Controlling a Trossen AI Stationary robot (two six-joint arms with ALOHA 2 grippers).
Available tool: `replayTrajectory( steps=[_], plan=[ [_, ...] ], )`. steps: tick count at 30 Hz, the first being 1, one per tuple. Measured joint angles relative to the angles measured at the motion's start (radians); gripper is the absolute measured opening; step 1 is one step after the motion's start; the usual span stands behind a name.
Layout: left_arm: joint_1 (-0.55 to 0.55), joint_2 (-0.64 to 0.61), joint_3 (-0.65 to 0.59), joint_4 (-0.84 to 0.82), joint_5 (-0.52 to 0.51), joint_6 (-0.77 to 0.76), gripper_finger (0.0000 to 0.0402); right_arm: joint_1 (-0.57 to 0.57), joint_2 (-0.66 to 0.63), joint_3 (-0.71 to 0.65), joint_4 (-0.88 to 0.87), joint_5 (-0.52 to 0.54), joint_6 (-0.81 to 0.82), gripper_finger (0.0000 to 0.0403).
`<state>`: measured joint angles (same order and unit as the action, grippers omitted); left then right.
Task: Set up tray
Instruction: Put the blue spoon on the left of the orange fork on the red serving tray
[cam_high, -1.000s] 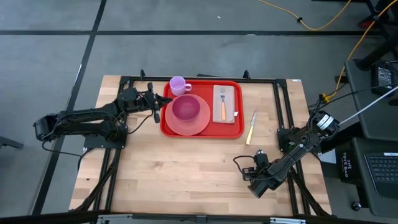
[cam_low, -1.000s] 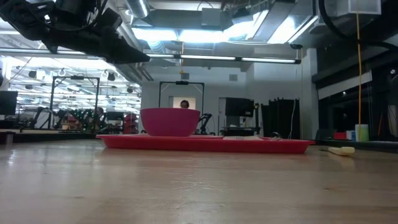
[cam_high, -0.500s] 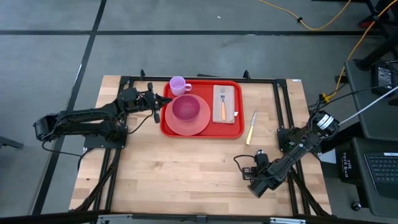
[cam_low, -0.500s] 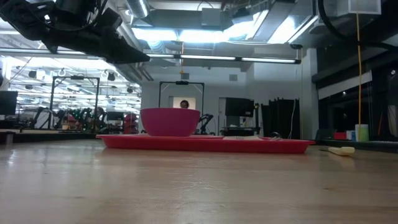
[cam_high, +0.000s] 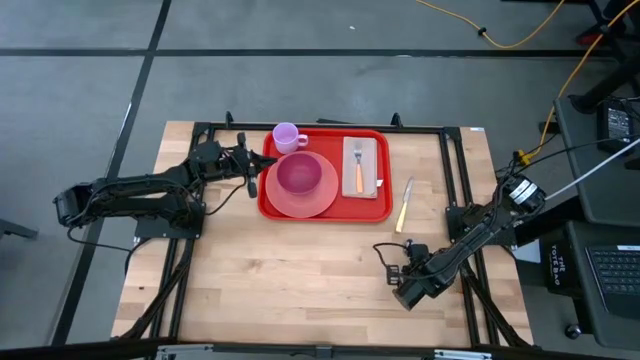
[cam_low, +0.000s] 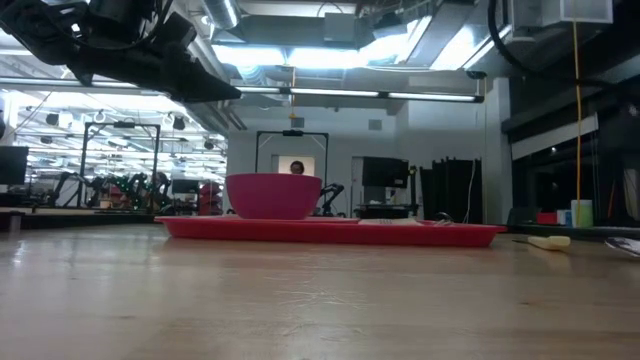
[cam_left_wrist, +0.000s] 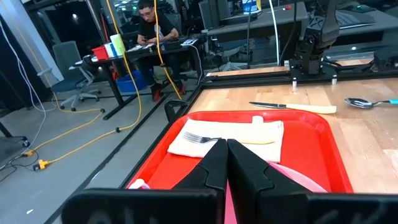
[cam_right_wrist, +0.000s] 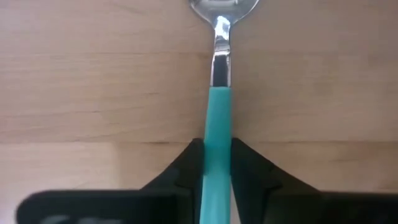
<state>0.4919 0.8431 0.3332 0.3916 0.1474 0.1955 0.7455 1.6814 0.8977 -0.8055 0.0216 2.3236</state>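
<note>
The red tray (cam_high: 383, 208) lies at the table's far middle. It carries a pink plate (cam_high: 300, 200) with a magenta bowl (cam_high: 297, 175), a purple cup (cam_high: 286, 135), and a napkin (cam_high: 370, 160) with an orange-handled fork (cam_high: 358, 170). My left gripper (cam_high: 268, 160) hovers shut over the tray's left rim, holding nothing. A teal-handled spoon (cam_right_wrist: 217, 87) lies on the wood near the table's right front. My right gripper (cam_right_wrist: 216, 146) is shut on the spoon. My right gripper pinches the spoon's teal handle (cam_right_wrist: 217, 134) between its two fingers. The handle runs along the fingers and out past their tips, with the metal bowl (cam_right_wrist: 222, 7) ahead. The spoon looks to lie flat on the wood.
A pale-handled knife (cam_high: 404, 208) lies on the wood just right of the tray. Black frame rails (cam_high: 455, 170) run along the table's right, left and far sides. Bare wood spreads across the near half of the table. A person sits in the room beyond.
My right arm has shifted a little toward the table's left and far side, and its fingers have shut on the spoon's handle. The spoon has stayed on the wood.
</note>
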Motion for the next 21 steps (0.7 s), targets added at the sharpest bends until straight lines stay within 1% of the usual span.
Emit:
replayTrajectory(
  steps=[3, 9, 16, 21],
  plan=[
    [0.0, 0.0, 0.0, 0.0, 0.0, 0.0, 0.0006, -0.006, -0.068, 0.003, 0.004, 0.018, -0.033, 0.0068],
    [0.0, 0.0, 0.0, 0.0, 0.0, 0.0, 0.0002, -0.027, -0.171, 0.005, -0.043, 0.048, -0.18, 0.0063],
    [0.0, 0.0, 0.0, 0.0, 0.0, -0.001, 0.0006, -0.074, -0.219, 0.004, -0.117, 0.099, -0.42, 0.0067],
    [0.0, 0.0, 0.0, 0.001, 0.001, -0.002, 0.0002, -0.097, -0.231, 0.004, -0.126, 0.204, -0.566, 0.0063]
  ],
)
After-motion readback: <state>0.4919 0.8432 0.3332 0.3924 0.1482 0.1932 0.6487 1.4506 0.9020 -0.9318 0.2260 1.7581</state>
